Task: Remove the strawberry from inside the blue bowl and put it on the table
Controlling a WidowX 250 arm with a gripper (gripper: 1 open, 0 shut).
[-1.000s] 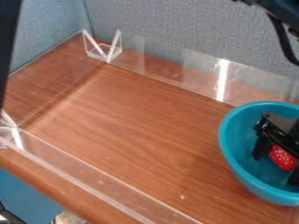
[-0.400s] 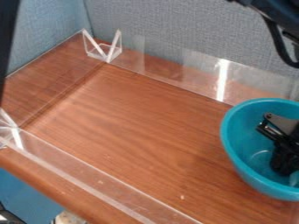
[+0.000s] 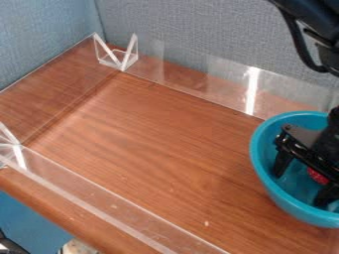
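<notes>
The blue bowl [image 3: 269,185] sits at the right edge of the table [image 3: 146,129], partly cut off by the frame. My gripper [image 3: 307,171] points down inside the bowl, its black fingers [image 3: 283,159] spread apart. A small patch of red, the strawberry [image 3: 316,178], shows low in the bowl between the fingers and is mostly hidden by them. The jaws look open around it, and I cannot tell whether they touch it.
Low clear acrylic walls [image 3: 199,74] run along the back and the front left [image 3: 54,169] of the wood-grain top. A black cable [image 3: 307,45] hangs from the arm at the upper right. The blue bowl's rim lies close to the back wall.
The fingers stood apart around the strawberry a second ago, then drew together and hid it. Now they are spread again and a little red shows. The bowl has shifted slightly toward the back.
</notes>
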